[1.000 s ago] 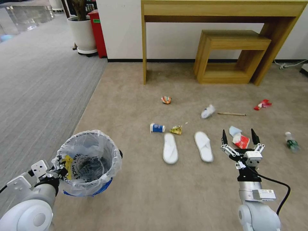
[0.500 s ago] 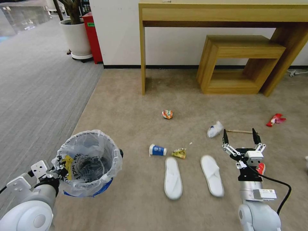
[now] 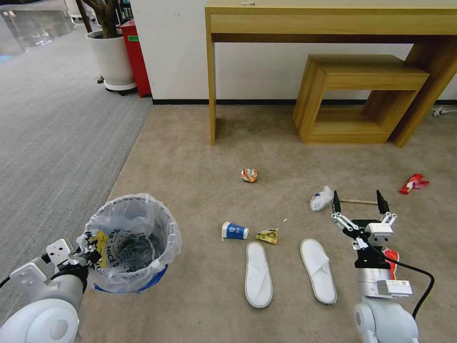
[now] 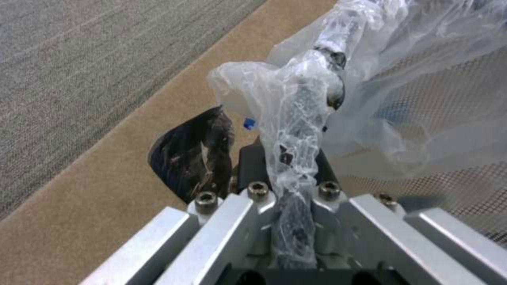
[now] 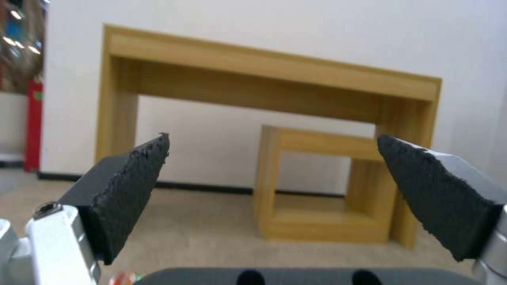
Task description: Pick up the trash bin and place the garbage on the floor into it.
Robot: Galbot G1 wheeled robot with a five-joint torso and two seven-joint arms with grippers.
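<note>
Since half a second ago our whole head view has slid a little: the litter sits slightly lower in it, so the camera moved, not the things. Our left gripper (image 3: 81,255) pinches the lined rim of the bin (image 3: 129,240), held off the beige floor (image 3: 200,157) at our left; in the left wrist view the clear liner (image 4: 296,118) is bunched between its closed jaws. Our right gripper (image 3: 358,206) hangs spread wide above the carpet, with nothing between its pads (image 5: 132,190). Ahead lie a blue cup (image 3: 234,231), a yellow wrapper (image 3: 268,236), two slippers (image 3: 258,274), a tissue (image 3: 321,198), a stick (image 3: 359,201), an orange wrapper (image 3: 249,175) and a red one (image 3: 413,183). A red carton (image 3: 391,259) peeks out beside our right arm.
</note>
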